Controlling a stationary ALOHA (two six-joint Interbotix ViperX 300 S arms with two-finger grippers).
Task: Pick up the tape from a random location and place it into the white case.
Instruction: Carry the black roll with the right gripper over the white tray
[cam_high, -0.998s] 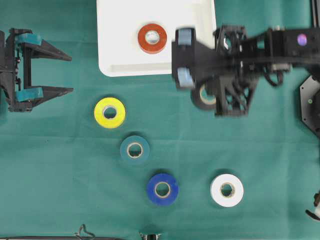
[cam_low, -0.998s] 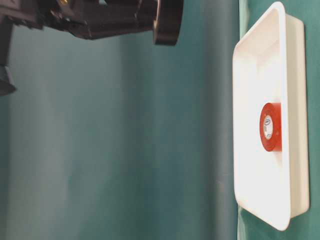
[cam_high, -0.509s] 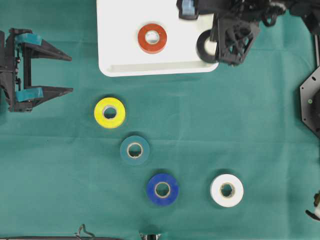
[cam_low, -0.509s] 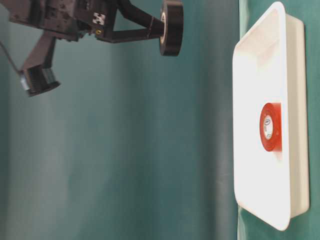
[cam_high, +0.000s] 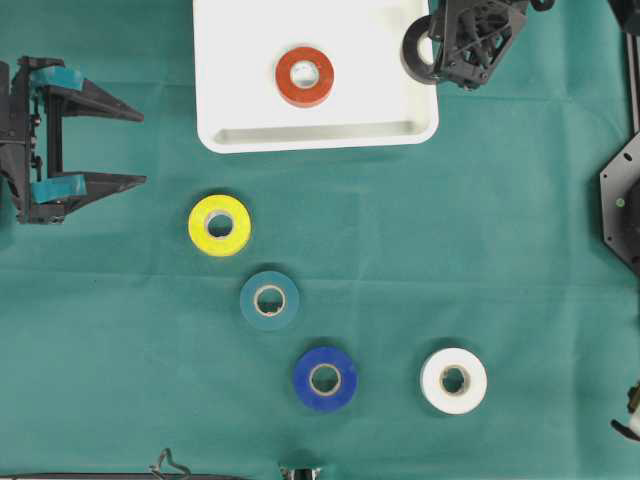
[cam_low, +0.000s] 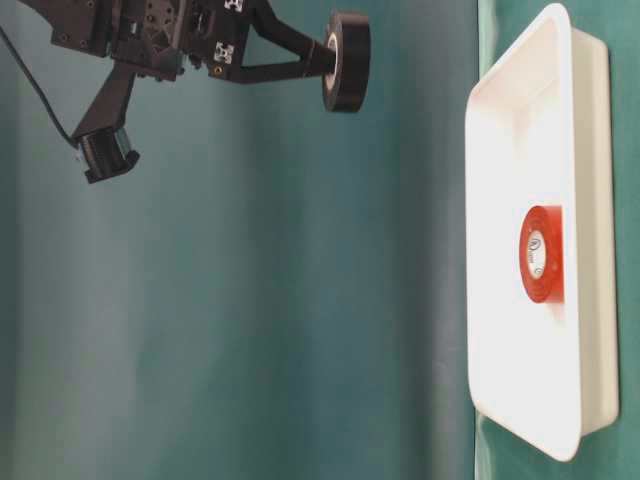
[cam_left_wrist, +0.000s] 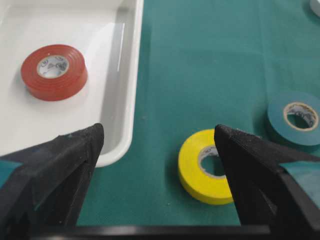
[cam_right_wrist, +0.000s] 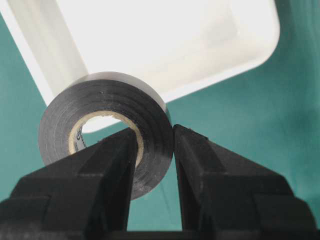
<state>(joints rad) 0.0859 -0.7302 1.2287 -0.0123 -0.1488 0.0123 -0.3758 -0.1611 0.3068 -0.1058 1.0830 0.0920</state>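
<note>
Left gripper (cam_high: 95, 148) spread over bare cloth, shallow white plastic case (cam_high: 230, 135) holding a red tape roll (cam_high: 305, 76) — the right wrist view shows the right gripper (cam_right_wrist: 154, 145) pinching the black tape roll (cam_right_wrist: 105, 131) through its core above the case corner, arm cropped overhead.

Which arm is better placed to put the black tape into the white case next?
Right. The right gripper already pinches the black tape in the air beside the white case corner. The left gripper sits open and empty, off at the table's left edge.
</note>
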